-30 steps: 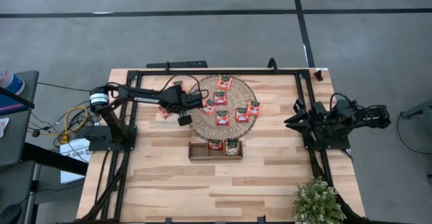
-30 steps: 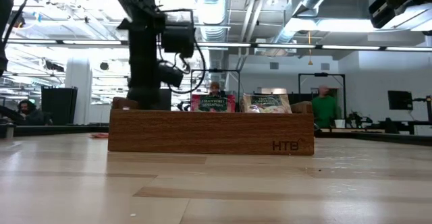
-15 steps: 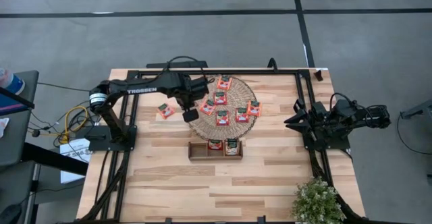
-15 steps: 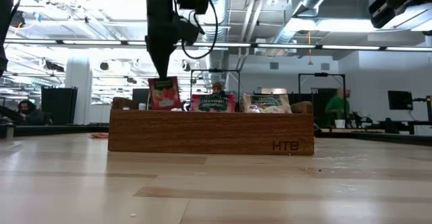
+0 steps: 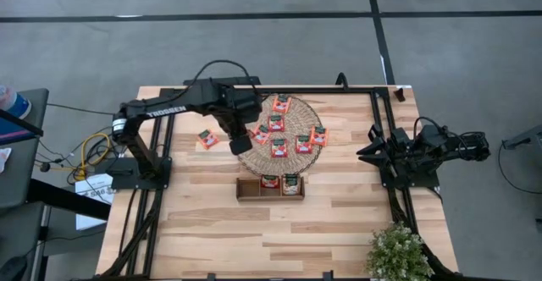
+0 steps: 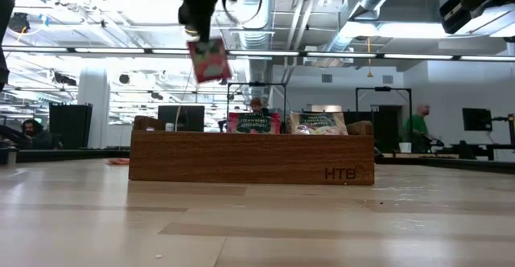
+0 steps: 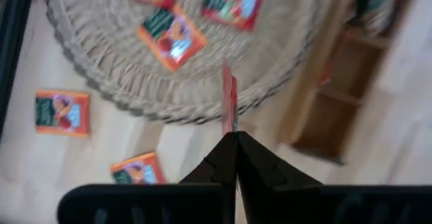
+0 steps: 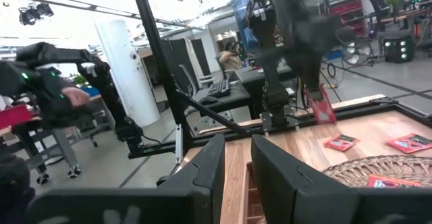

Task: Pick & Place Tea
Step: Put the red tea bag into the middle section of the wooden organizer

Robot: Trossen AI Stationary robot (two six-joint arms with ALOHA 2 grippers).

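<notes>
I am working in a robotics lab set in an open industrial hall. Above me run bare ceiling ducts (image 6: 378, 2) and long strip lights (image 6: 105, 51), with no finished ceiling. The floor (image 5: 254, 52) around the rig is plain grey concrete crossed by dark lines. My pale wooden tabletop (image 5: 339, 222) sits in a black metal frame (image 5: 385, 103), with cables (image 5: 89, 150) trailing off one side. Beyond it I see monitors (image 6: 476, 119) on desks, an office chair (image 8: 192, 69) and a second robot arm (image 8: 54, 69) on its own stand. A person (image 6: 417, 127) stands among the workstations far back. A small potted plant (image 5: 398, 253) sits on one corner.
</notes>
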